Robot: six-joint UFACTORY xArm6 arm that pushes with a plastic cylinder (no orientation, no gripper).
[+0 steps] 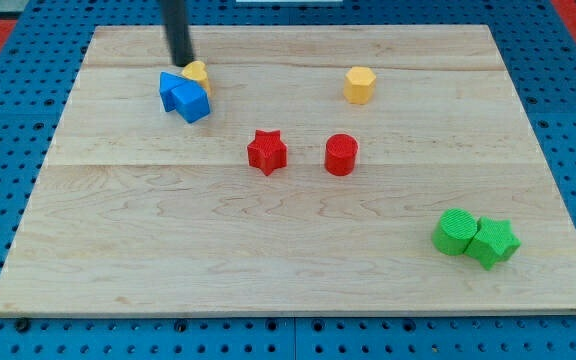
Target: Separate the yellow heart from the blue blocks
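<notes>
My tip (182, 60), a bare rod with nothing to pinch, is sitting just above the yellow heart (197, 74), which is touching the blue blocks (184, 97), so pushing down may be dragging them along together.

The arm itself stays out of sight above the view's top edge; only its dark rod shows, coming down into the picture at the view's upper left. The rod stands close to upright, leaning just slightly so that its lower end sits a touch further toward the view's right than the part cut off at the top. It is straight, round and plain black along all that shows. My tip (182, 60) rests low at the surface of the worktop, near the far edge. No joint, wrist or mounting of the arm can be made out.
</notes>
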